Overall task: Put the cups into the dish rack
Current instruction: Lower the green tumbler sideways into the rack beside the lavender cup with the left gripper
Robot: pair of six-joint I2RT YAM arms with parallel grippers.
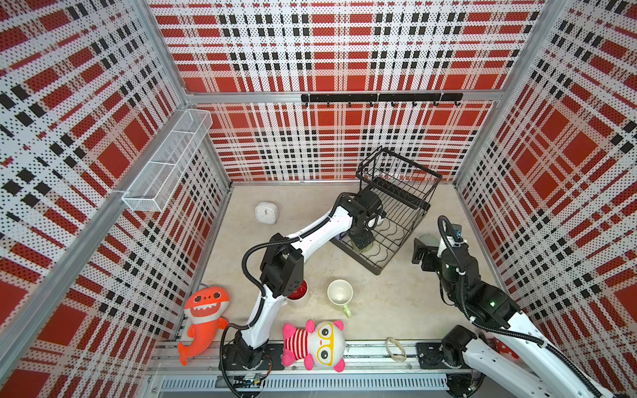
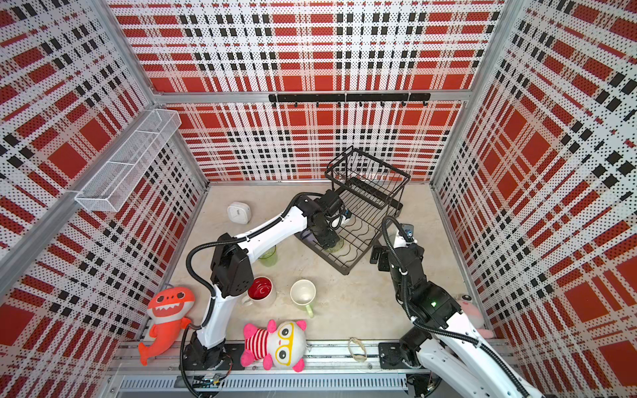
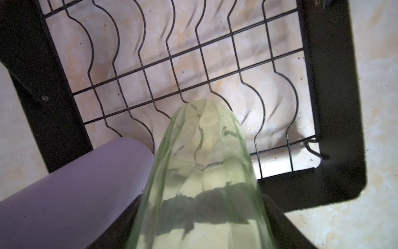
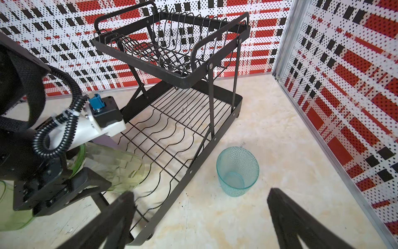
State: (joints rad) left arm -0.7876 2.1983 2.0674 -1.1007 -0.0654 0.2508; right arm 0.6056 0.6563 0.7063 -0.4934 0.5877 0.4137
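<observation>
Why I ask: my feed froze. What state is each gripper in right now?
Left gripper: opening to release a green ribbed tumbler, at the dish rack.
Right gripper: open, holding nothing.

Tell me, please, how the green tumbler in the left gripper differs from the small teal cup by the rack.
The green tumbler is being released by the left gripper, tipped nearly sideways over the lower tier of the dish rack; the teal cup stands upright and free on the table beside the rack. The green tumbler has ribbed walls; the teal cup has finely dimpled ones. Both are see-through and empty.
</observation>
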